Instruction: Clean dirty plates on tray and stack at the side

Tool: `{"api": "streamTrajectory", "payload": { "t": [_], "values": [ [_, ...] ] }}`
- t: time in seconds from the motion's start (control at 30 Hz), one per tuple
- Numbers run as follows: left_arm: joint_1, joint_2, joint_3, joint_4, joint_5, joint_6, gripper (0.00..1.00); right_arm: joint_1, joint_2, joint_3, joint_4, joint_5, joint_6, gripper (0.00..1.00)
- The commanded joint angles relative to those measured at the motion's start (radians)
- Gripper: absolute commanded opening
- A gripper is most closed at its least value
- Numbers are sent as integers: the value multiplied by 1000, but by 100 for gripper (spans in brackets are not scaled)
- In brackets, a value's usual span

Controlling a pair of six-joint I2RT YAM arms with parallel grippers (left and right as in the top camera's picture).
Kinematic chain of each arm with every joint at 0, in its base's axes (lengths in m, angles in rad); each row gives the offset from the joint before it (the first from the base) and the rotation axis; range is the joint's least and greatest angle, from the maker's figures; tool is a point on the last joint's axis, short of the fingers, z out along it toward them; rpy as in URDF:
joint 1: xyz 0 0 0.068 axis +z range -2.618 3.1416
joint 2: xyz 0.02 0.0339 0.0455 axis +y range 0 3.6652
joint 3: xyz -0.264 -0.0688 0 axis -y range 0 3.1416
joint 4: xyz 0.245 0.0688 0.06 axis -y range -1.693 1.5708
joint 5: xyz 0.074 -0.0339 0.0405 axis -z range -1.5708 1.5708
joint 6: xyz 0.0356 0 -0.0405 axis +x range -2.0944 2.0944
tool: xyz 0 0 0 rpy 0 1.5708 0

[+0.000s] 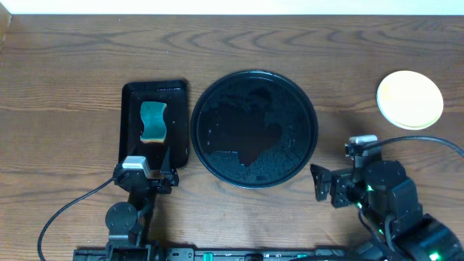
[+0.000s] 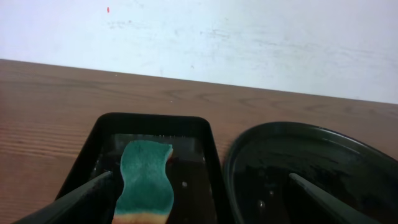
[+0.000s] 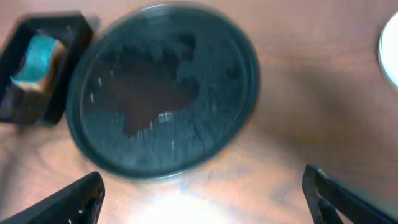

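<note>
The large round black tray (image 1: 254, 129) sits mid-table with no plates on it; its wet surface shows in the left wrist view (image 2: 311, 168) and the right wrist view (image 3: 161, 93). A stack of plates with a pale yellow one on top (image 1: 409, 99) stands on the table at the far right; its edge shows in the right wrist view (image 3: 390, 46). The light blue plates are hidden from view. My left gripper (image 1: 145, 177) is open and empty, near the rectangular tray's near end. My right gripper (image 1: 319, 183) is open and empty, right of the round tray.
A small rectangular black tray (image 1: 154, 125) left of the round tray holds a green-and-yellow sponge (image 1: 153, 122), also in the left wrist view (image 2: 145, 183). Both arm bases stand along the table's front edge.
</note>
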Motion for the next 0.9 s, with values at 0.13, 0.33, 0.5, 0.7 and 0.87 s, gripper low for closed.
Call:
{"api": "streamTrajectory", "payload": {
  "t": [0.13,0.33,0.5,0.7,0.87],
  "values": [
    [4,0,-19,-30,14,-9,86,-139,-227,-338,287,-73,-135,99],
    [4,0,-19,-30,14,-9,86,-211,-441,-520,376,-138,-134,99],
    [4,0,-19,-30,14,-9,86,-219,-544,-603,386,-143,-134,99],
    [4,0,-19,-30,14,-9,86,-219,-616,-674,453,-142,-131,99],
    [4,0,-19,-30,14,-9,86,-224,-616,-689,515,-127,-130,99]
  ]
}}
